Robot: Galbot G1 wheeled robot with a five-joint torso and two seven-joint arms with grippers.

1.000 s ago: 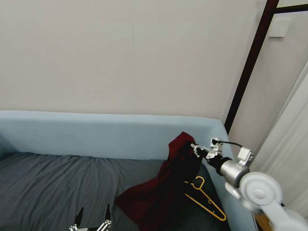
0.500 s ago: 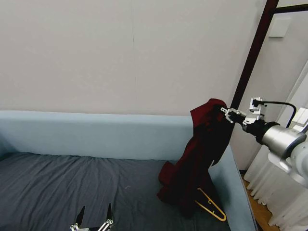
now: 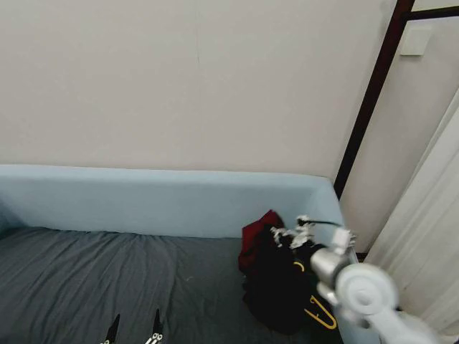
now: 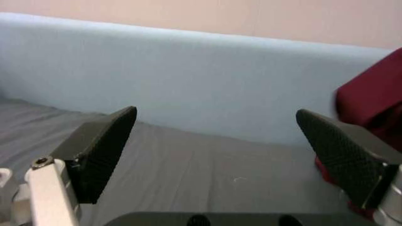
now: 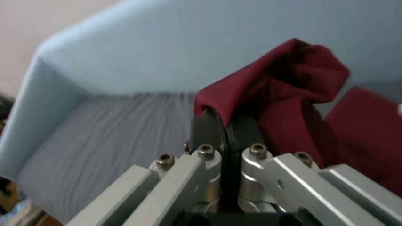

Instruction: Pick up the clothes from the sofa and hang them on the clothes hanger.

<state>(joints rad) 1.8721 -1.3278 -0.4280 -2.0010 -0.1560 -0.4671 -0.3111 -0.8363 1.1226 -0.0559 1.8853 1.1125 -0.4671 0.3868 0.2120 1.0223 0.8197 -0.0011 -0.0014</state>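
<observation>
Garment (image 3: 257,240) lower — seemingly beside sofa arm (image 3: 326,208)

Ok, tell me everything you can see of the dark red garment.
The dark red garment is soft, creased cloth, bunched in a heap at the sofa's right end, near the backrest corner. The right end effector is shut on a fold at its top edge. Its lower part partly covers the yellow hanger.

Most of yellow hanger (image 3: 323,320) behind red garment (image 3: 272,287)
</observation>
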